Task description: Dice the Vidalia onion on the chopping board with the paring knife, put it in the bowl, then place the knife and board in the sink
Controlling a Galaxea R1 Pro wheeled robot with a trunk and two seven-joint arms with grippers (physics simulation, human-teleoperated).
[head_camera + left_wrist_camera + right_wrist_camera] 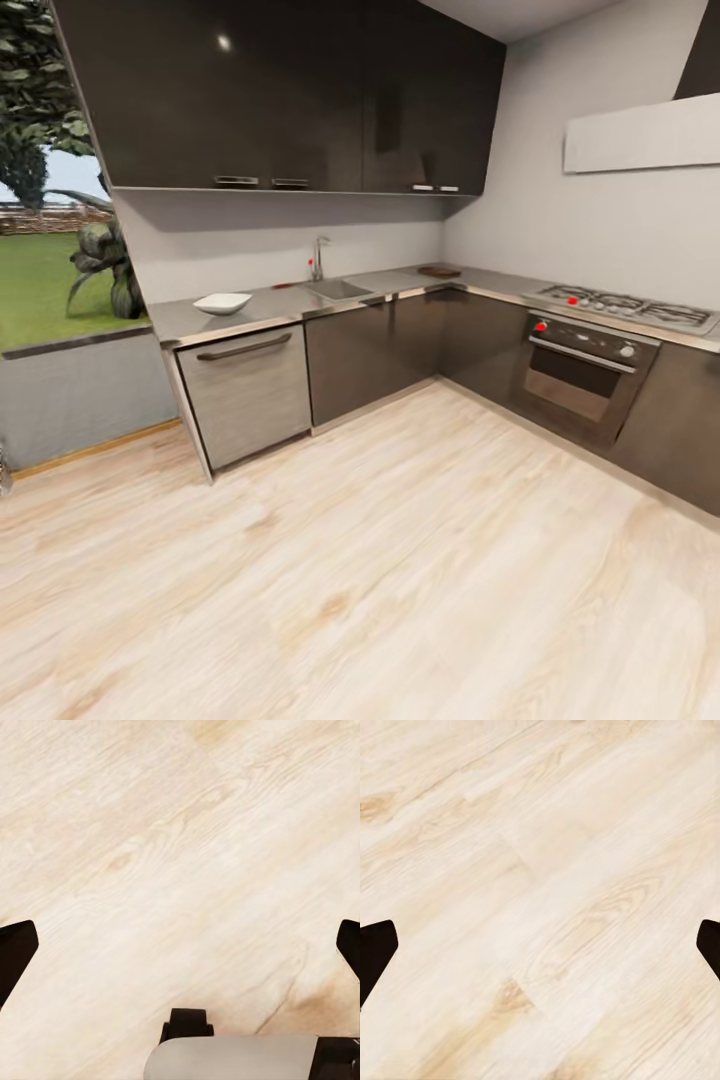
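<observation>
Across the room, an L-shaped steel countertop (270, 305) carries a white bowl (222, 303) near its left end. The sink (337, 290) with its tap (318, 257) lies to the bowl's right; its inside is hidden from here. A brown chopping board (439, 271) rests in the counter's far corner. Onion and paring knife are too small or hidden to make out. My left gripper (180, 945) hangs open over the wooden floor, dark fingertips (15, 952) wide apart. My right gripper (540, 945) is likewise open above the floor, nothing between its fingertips (375, 949).
Light wood floor (380, 560) stretches between me and the cabinets. A dishwasher front (248, 392) stands under the bowl. An oven (580, 375) and gas hob (625, 305) occupy the right run. Dark wall cabinets (290, 100) hang above. A window (50, 200) is at left.
</observation>
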